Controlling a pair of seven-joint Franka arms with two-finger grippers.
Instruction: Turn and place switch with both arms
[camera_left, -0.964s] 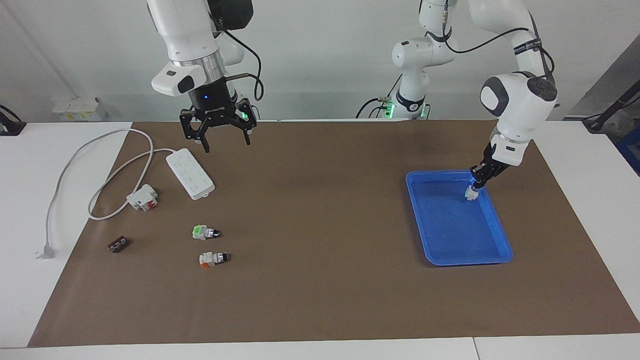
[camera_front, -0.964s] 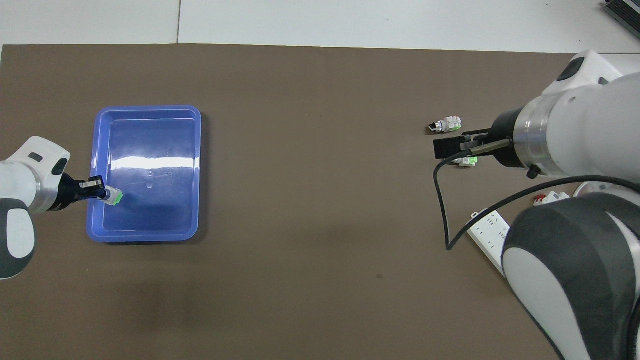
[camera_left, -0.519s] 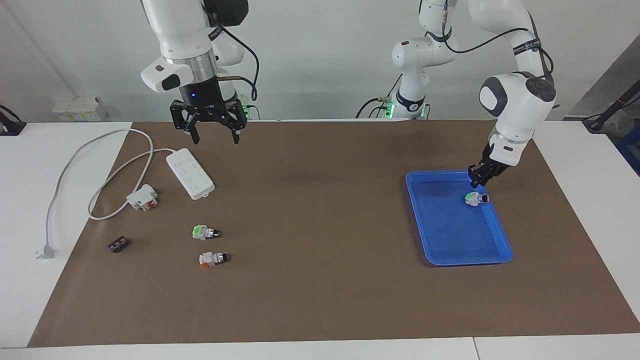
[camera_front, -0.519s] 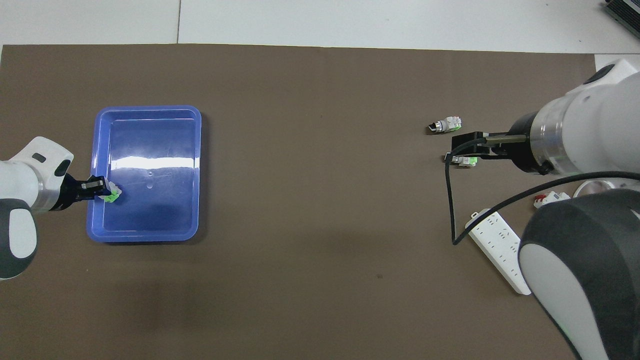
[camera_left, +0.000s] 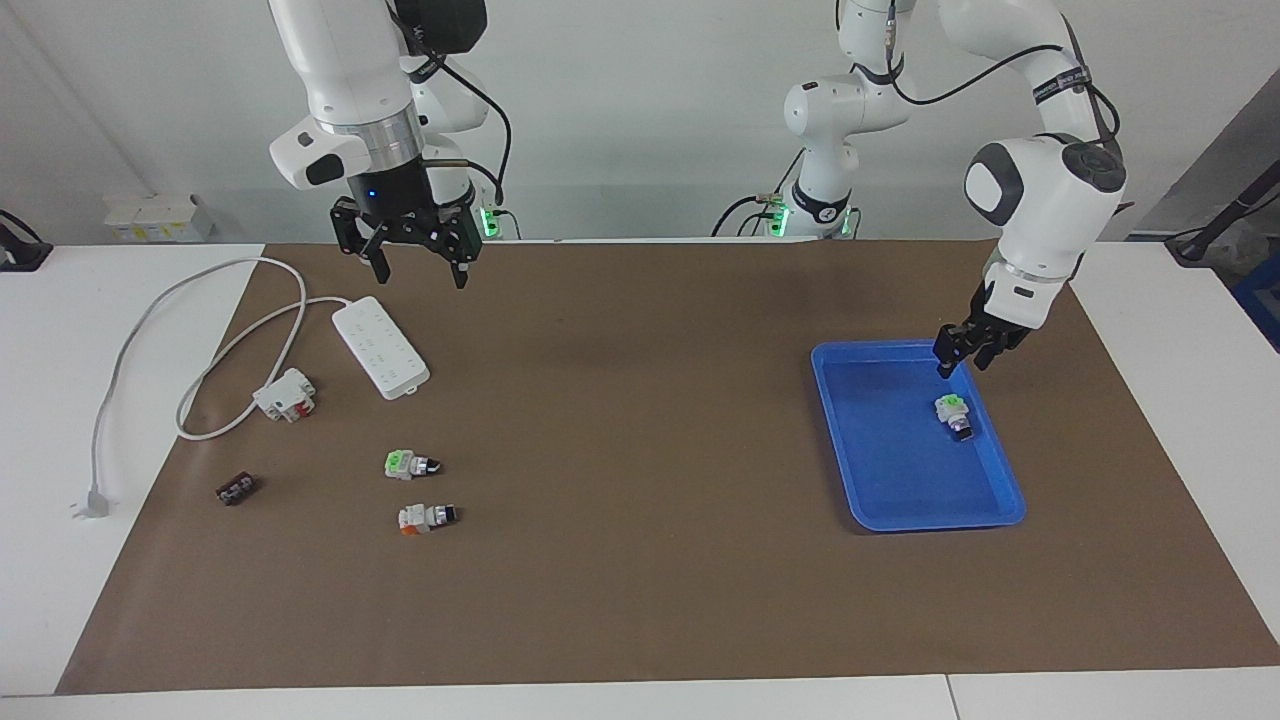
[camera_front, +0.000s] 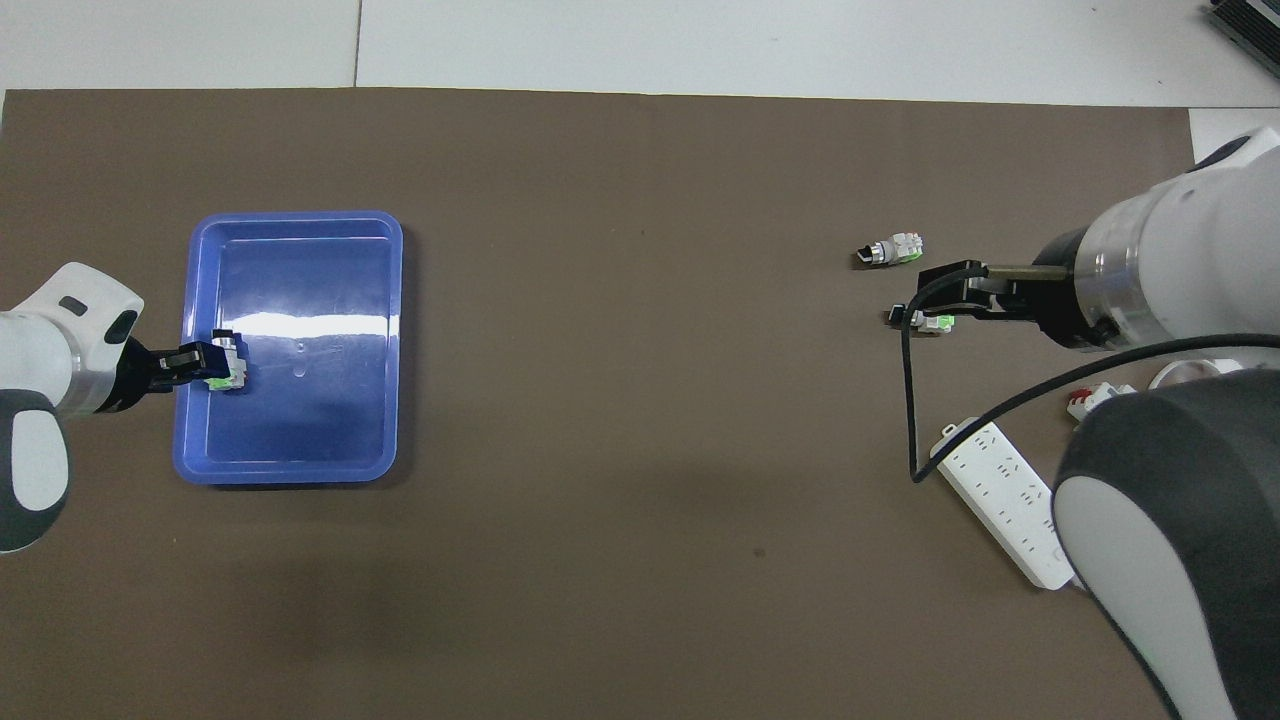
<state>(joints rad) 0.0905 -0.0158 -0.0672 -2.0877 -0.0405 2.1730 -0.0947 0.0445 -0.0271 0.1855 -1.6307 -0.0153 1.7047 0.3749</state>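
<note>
The switch (camera_left: 954, 414) lies on its side in the blue tray (camera_left: 880, 500), close to the tray wall at the left arm's end; most of the tray floor is bare; the left gripper (camera_left: 966, 352) hangs above the tray's rim, clear of the switch, fingers apart and holding nothing; the right gripper (camera_left: 408, 250) waits high over the brown mat (camera_left: 640, 560) near the power strip (camera_left: 381, 347), fingers spread wide; two other switches (camera_left: 410, 464) lie well apart from the tray.
</note>
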